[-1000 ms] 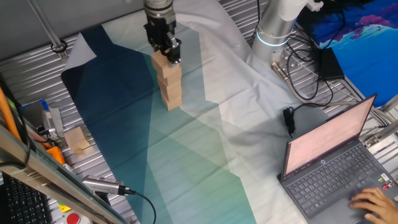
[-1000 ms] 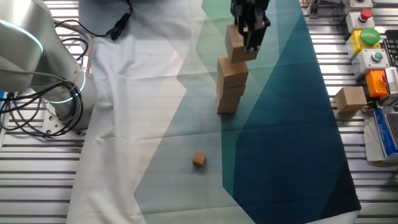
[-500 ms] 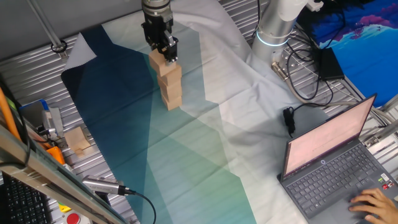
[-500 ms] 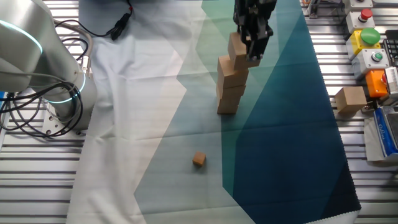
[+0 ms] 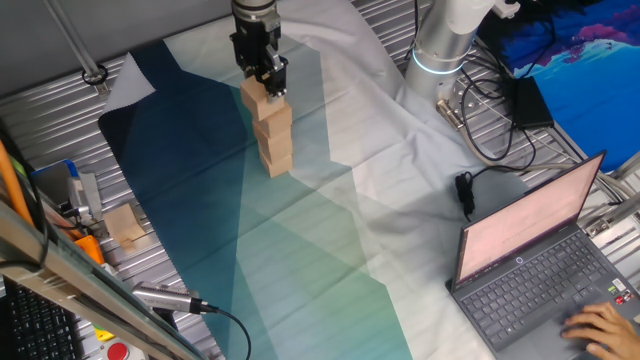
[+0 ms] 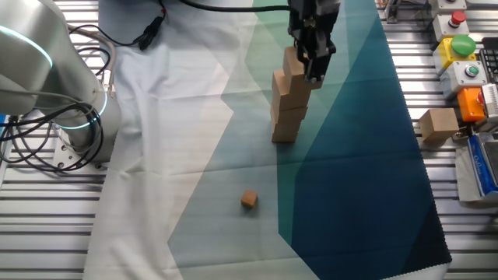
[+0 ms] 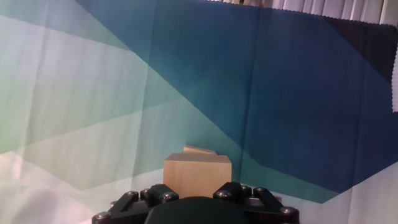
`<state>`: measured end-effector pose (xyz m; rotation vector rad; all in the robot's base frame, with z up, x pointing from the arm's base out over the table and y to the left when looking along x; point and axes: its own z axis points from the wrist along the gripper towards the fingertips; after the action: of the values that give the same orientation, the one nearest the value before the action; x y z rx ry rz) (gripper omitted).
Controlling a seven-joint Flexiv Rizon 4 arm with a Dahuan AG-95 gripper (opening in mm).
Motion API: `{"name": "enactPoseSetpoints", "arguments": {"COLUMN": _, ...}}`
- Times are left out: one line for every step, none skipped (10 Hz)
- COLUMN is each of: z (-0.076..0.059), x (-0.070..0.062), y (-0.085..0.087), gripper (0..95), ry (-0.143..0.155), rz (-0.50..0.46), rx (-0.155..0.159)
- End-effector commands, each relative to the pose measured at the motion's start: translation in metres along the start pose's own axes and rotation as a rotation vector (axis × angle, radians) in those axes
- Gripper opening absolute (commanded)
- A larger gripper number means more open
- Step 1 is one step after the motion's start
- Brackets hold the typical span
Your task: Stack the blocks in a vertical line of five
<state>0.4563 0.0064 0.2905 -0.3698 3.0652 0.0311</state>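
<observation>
A stack of light-brown wooden blocks (image 5: 274, 145) (image 6: 286, 113) stands on the teal part of the cloth. My gripper (image 5: 269, 84) (image 6: 311, 64) is shut on the top block (image 5: 256, 97) (image 6: 292, 61). That block sits at the stack's top, shifted a little to one side of the blocks below. In the hand view the held block (image 7: 198, 173) fills the space just ahead of the gripper body (image 7: 198, 208). A corner of a lower block (image 7: 200, 150) peeks out behind it. The fingertips are hidden there.
A much smaller wooden cube (image 6: 248, 200) lies on the cloth near the stack. A paler block (image 5: 125, 225) (image 6: 440, 124) rests on the metal table beside a button box (image 6: 463, 54). The arm's base (image 5: 445, 40) (image 6: 47, 78), cables, and a laptop (image 5: 530, 260) with a person's hand on it are also here.
The gripper and held block have shifted slightly sideways and a little lower onto the stack top. The stack below has not moved.
</observation>
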Motion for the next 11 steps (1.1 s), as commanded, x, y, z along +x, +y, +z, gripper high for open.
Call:
{"name": "enactPoseSetpoints", "arguments": {"z": 0.0023, "x": 0.0033, "y": -0.0007, "gripper": 0.0, "ry": -0.008, "rz": 0.036, "rx": -0.009}}
{"name": "enactPoseSetpoints", "arguments": {"z": 0.0026, "x": 0.0037, "y": -0.0008, "gripper": 0.0, "ry": -0.008, "rz": 0.04, "rx": -0.011}}
{"name": "enactPoseSetpoints", "arguments": {"z": 0.0033, "x": 0.0053, "y": -0.0012, "gripper": 0.0, "ry": -0.008, "rz": 0.046, "rx": -0.014}}
{"name": "enactPoseSetpoints", "arguments": {"z": 0.0036, "x": 0.0066, "y": -0.0014, "gripper": 0.0, "ry": -0.008, "rz": 0.049, "rx": -0.017}}
{"name": "enactPoseSetpoints", "arguments": {"z": 0.0039, "x": 0.0088, "y": -0.0015, "gripper": 0.0, "ry": -0.01, "rz": 0.048, "rx": -0.018}}
{"name": "enactPoseSetpoints", "arguments": {"z": 0.0027, "x": 0.0102, "y": -0.0003, "gripper": 0.0, "ry": -0.009, "rz": 0.046, "rx": -0.016}}
{"name": "enactPoseSetpoints", "arguments": {"z": 0.0023, "x": 0.0104, "y": 0.0, "gripper": 0.0, "ry": -0.009, "rz": 0.045, "rx": -0.015}}
{"name": "enactPoseSetpoints", "arguments": {"z": 0.001, "x": 0.0106, "y": 0.0013, "gripper": 0.0, "ry": -0.008, "rz": 0.045, "rx": -0.015}}
{"name": "enactPoseSetpoints", "arguments": {"z": 0.0008, "x": 0.0113, "y": 0.0038, "gripper": 0.0, "ry": -0.008, "rz": 0.045, "rx": -0.014}}
{"name": "enactPoseSetpoints", "arguments": {"z": 0.0019, "x": 0.0118, "y": 0.0059, "gripper": 0.0, "ry": -0.009, "rz": 0.042, "rx": -0.007}}
{"name": "enactPoseSetpoints", "arguments": {"z": 0.0031, "x": 0.0124, "y": 0.0065, "gripper": 0.0, "ry": -0.01, "rz": 0.041, "rx": -0.009}}
